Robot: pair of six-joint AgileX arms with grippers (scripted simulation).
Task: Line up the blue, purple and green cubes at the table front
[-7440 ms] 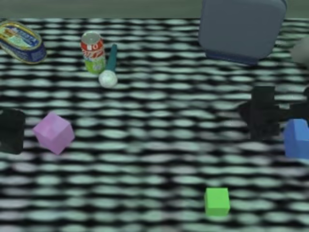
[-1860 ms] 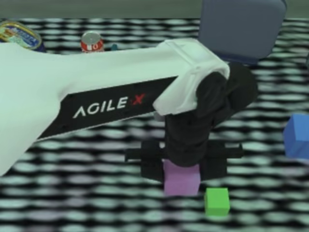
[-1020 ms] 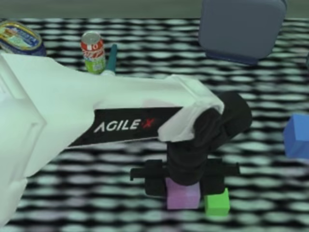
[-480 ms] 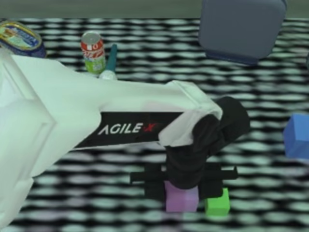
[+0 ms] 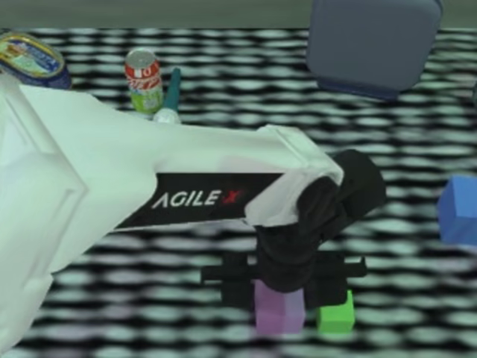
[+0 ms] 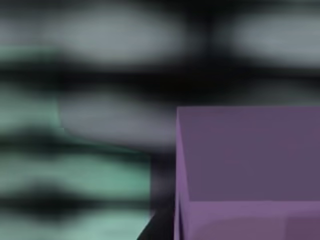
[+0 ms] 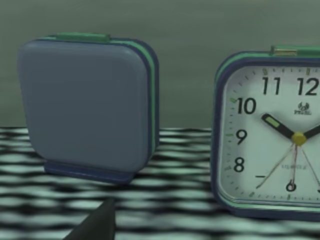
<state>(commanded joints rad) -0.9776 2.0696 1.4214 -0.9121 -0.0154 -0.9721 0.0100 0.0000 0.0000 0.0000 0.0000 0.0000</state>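
Observation:
The lilac-purple cube (image 5: 279, 312) sits low near the table's front edge, just left of the small green cube (image 5: 336, 318). My left gripper (image 5: 283, 292) comes down over it, shut on the purple cube with a black finger on each side. In the left wrist view the purple cube (image 6: 247, 170) fills the lower right and one dark finger (image 6: 160, 231) lies against its side. The blue cube (image 5: 458, 211) rests at the right edge, partly cut off. My right arm is parked out of the top view; one dark finger (image 7: 97, 222) shows far off centre with nothing by it.
A big grey-blue rounded box (image 5: 373, 41) stands at the back right, beside a clock face (image 7: 272, 130) in the right wrist view. A drink can (image 5: 144, 78), a teal-handled tool (image 5: 171, 93) and an oval tin (image 5: 33, 60) lie at the back left.
The left arm carried the purple cube from the left side to the front beside the green cube, then lowered it. Over the last half second it sank only slightly.

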